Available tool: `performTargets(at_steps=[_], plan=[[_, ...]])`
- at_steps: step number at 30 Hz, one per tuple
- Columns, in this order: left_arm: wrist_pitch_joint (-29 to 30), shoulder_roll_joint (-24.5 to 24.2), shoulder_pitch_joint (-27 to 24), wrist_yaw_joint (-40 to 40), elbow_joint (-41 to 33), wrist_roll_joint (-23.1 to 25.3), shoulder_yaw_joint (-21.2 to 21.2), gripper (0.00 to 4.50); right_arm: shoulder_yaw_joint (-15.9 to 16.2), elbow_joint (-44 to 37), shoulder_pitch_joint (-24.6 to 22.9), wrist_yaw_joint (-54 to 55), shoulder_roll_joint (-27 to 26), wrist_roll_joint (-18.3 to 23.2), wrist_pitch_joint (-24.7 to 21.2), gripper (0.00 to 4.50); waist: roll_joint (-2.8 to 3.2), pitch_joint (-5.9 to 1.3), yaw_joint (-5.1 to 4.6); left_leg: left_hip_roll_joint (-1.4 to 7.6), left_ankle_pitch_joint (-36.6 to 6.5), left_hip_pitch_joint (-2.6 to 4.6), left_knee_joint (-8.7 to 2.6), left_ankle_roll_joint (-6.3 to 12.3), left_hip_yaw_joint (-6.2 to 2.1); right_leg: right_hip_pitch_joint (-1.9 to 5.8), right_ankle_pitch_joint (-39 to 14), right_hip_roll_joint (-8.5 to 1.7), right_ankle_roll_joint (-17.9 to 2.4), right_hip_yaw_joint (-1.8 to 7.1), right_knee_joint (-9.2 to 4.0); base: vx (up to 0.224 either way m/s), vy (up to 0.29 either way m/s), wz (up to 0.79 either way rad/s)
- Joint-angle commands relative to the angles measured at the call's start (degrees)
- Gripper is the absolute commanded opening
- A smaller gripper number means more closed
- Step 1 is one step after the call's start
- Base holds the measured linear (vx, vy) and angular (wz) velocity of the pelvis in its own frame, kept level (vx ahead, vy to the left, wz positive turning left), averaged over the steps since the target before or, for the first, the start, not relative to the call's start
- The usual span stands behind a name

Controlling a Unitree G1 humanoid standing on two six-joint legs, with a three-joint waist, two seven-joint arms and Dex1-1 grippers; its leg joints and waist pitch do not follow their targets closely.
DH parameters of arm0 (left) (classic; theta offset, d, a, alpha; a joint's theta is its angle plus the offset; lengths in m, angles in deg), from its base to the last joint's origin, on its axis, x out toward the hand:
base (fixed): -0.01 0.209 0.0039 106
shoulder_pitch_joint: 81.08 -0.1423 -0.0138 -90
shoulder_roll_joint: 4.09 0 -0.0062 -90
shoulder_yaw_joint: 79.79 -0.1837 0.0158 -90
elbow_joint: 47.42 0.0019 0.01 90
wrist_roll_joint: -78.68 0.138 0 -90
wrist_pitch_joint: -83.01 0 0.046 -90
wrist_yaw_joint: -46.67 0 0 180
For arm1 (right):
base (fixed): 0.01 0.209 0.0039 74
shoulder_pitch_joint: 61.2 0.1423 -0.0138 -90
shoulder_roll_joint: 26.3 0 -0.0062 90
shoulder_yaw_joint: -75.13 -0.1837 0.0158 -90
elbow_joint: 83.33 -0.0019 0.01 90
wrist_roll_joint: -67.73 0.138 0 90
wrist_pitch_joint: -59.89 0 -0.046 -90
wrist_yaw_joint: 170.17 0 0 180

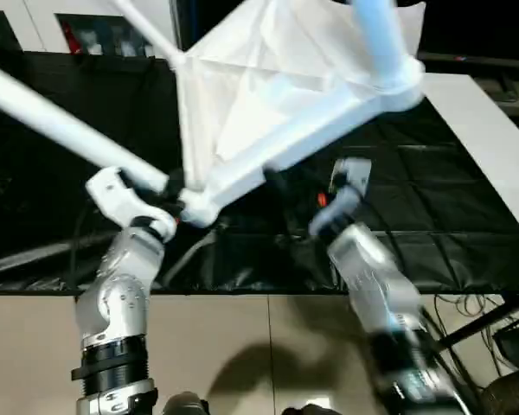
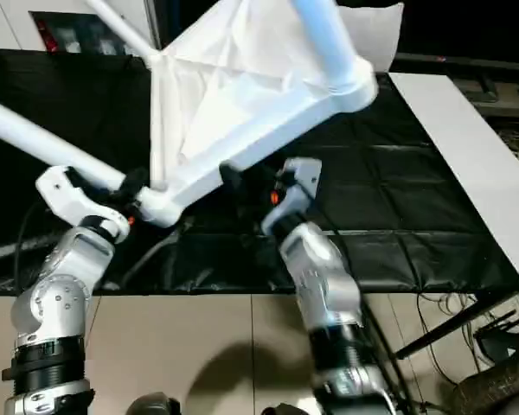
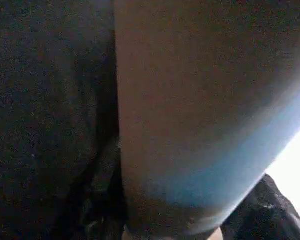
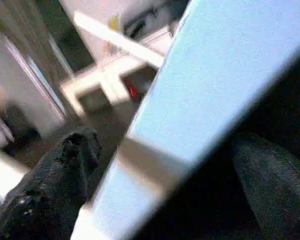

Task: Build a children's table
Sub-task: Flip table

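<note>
- Head views: the white table (image 1: 268, 95) was seen lifted and tilted above the black work surface (image 1: 441, 216), its ribbed underside turned toward the camera and legs sticking out at angles.
- The left gripper (image 1: 160, 192) was seen clamped at the near corner, where one leg (image 1: 52, 117) meets the socket.
- The right gripper (image 2: 251, 186) was placed at the table's lower edge, fingers spread wide to either side of the rim.
- Left wrist view: a leg (image 3: 200, 115) was pressed close between dark fingers (image 3: 270, 210), gripped.
- Right wrist view: the table edge (image 4: 200, 95) was seen passing between the parted black fingers (image 4: 60, 170); contact could not be told.
</note>
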Motion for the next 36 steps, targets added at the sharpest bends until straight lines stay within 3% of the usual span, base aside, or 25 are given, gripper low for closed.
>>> performTargets(at_steps=[1, 3, 6, 9, 11, 13, 20, 24, 36], plan=[[4.5, 1.7, -1.2, 0.2, 3.3, -1.3, -2.2, 2.01, -1.9, 2.8, 2.4, -0.2, -0.6, 2.1, 1.5, 4.50, 0.36, -4.11, -0.27, 2.39, 0.1, 0.19, -3.69, 3.82, -0.55, 3.26, 6.7, -4.70, -12.8, 3.46, -3.28, 0.000, 0.000, 0.00], [4.9, 1.6, -1.2, 0.5, 3.1, -1.0, -2.6, 2.01, -2.4, 4.6, 3.7, 0.3, -0.7, 2.0, 2.0, 4.50, 0.35, -4.05, -0.31, 2.38, -0.1, 0.19, -3.72, 3.51, -0.48, 3.20, 6.4, -4.66, -13.0, 3.42, -3.33, 0.000, 0.000, 0.00], [6.3, -0.1, -1.6, 2.3, 2.2, 1.1, -6.3, 2.01, -6.2, 12.8, 10.1, 2.9, -1.7, 4.3, 3.7, 4.50, 0.76, -4.19, -0.13, 2.41, -1.3, 0.36, -3.79, 2.52, -0.47, 3.20, 4.7, -4.76, -12.8, 3.42, -3.39, 0.000, 0.000, 0.00], [6.8, -1.8, -2.1, 3.8, 2.2, 3.4, -9.7, 2.01, -10.5, 20.7, 16.5, 4.9, -2.1, 7.2, 5.1, 4.50, 0.68, -4.22, -0.20, 2.35, -2.4, 0.53, -3.81, 1.86, -0.28, 2.97, 3.5, -4.74, -12.8, 3.41, -3.37, 0.000, 0.000, 0.00], [6.8, -2.0, -2.1, 4.1, 2.2, 3.7, -10.1, 2.00, -11.1, 21.7, 17.4, 4.7, -2.1, 7.7, 5.1, 4.50, 0.56, -4.49, -0.15, 2.26, -0.6, 0.15, -3.62, 2.18, -0.37, 3.41, 6.4, -4.72, -12.6, 3.37, -3.00, 0.000, 0.000, 0.00], [6.7, -3.2, -2.4, 5.0, 1.9, 5.3, -12.0, 2.00, -14.1, 23.7, 20.3, 3.4, -2.8, 11.7, 5.0, 4.13, 0.35, -4.71, -0.20, 2.07, 1.2, -0.01, -3.35, 3.49, -0.31, 3.57, 9.3, -4.68, -13.1, 3.38, -2.67, 0.000, 0.000, 0.00], [5.3, -5.1, -3.2, 5.7, 2.6, 7.8, -13.6, 2.00, -15.8, 26.6, 22.8, 1.5, -2.6, 12.9, 5.5, 3.62, 0.35, -5.05, -0.15, 2.10, 4.1, -0.17, -2.79, 5.81, -0.17, 3.31, 11.9, -4.54, -15.1, 3.16, -2.20, 0.000, 0.000, 0.00], [4.8, -5.7, -3.5, 6.2, 2.8, 8.8, -13.9, 2.00, -16.4, 28.6, 23.8, 0.7, -2.1, 12.4, 6.6, 3.34, 0.44, -4.96, -0.40, 2.13, 2.6, -0.23, -2.87, 5.58, -0.17, 3.33, 9.0, -4.65, -15.4, 3.09, -2.39, 0.000, 0.000, 0.00], [2.7, -7.7, -4.0, 8.7, 2.9, 9.6, -13.7, 2.00, -17.7, 32.1, 25.9, -0.9, -1.1, 12.7, 7.8, 2.31, 0.52, -5.13, -0.58, 2.10, 4.3, -0.30, -2.64, 6.74, -0.22, 3.29, 10.8, -4.61, -16.3, 2.98, -2.07, 0.000, 0.000, 0.00]])
